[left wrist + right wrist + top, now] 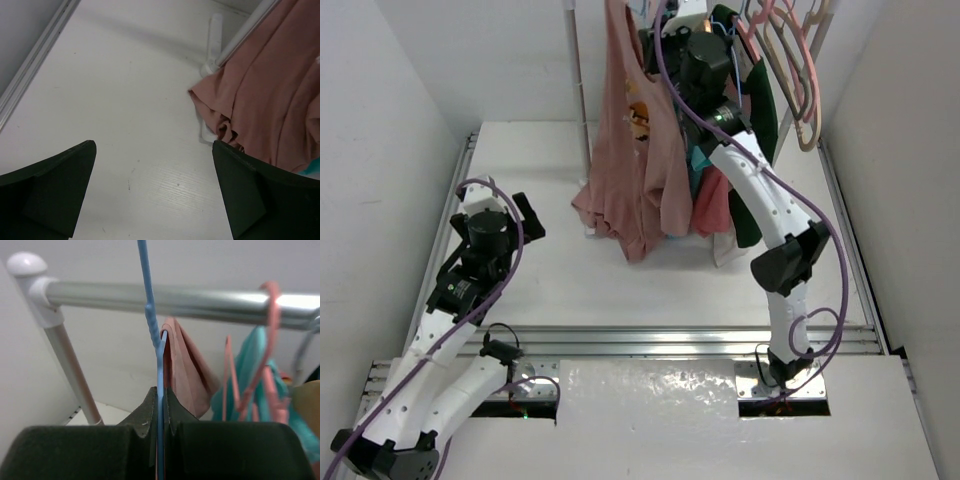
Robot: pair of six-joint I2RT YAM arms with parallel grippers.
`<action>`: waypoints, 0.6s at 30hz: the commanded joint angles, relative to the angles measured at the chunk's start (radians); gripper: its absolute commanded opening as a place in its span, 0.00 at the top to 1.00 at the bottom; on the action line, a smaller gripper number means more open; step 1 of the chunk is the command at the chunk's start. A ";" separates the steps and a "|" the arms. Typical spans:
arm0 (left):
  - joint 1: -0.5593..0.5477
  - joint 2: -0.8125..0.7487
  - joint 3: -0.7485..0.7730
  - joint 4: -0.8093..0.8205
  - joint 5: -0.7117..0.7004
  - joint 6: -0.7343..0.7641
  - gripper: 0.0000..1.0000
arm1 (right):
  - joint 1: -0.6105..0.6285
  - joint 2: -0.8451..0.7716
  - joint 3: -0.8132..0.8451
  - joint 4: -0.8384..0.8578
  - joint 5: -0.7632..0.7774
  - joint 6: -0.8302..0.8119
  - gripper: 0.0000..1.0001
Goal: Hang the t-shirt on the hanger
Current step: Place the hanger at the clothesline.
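The dusty pink t-shirt (638, 160) hangs at the rack's left end, its hem bunched on the table; it also shows in the left wrist view (270, 95) and the right wrist view (187, 370). The pale blue hanger (159, 355) runs up through my right gripper (161, 392), which is shut on its wire, the shirt's fabric right beside it, just below the rail (165, 297). In the top view the right gripper (695, 50) is high at the rack. My left gripper (525, 215) is open and empty above the table, left of the shirt's hem.
Pink plastic hangers (785, 55) and a tan one hang at the rack's right end. Teal (255, 370), dark green (760, 110) and coral (712, 205) garments hang behind the right arm. The rack's upright post (240, 37) stands by the shirt's hem.
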 commanded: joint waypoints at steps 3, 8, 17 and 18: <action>0.012 -0.017 -0.001 0.047 0.028 0.012 0.00 | 0.008 0.040 0.041 0.130 -0.040 0.051 1.00; 0.014 -0.025 -0.002 0.049 0.043 0.013 0.00 | 0.054 0.046 0.003 0.167 0.035 -0.021 1.00; 0.024 -0.037 -0.004 0.054 0.069 0.015 0.00 | 0.135 0.012 -0.117 0.237 0.193 -0.082 1.00; 0.024 -0.036 -0.005 0.054 0.071 0.015 0.00 | 0.143 0.012 -0.121 0.239 0.207 -0.087 1.00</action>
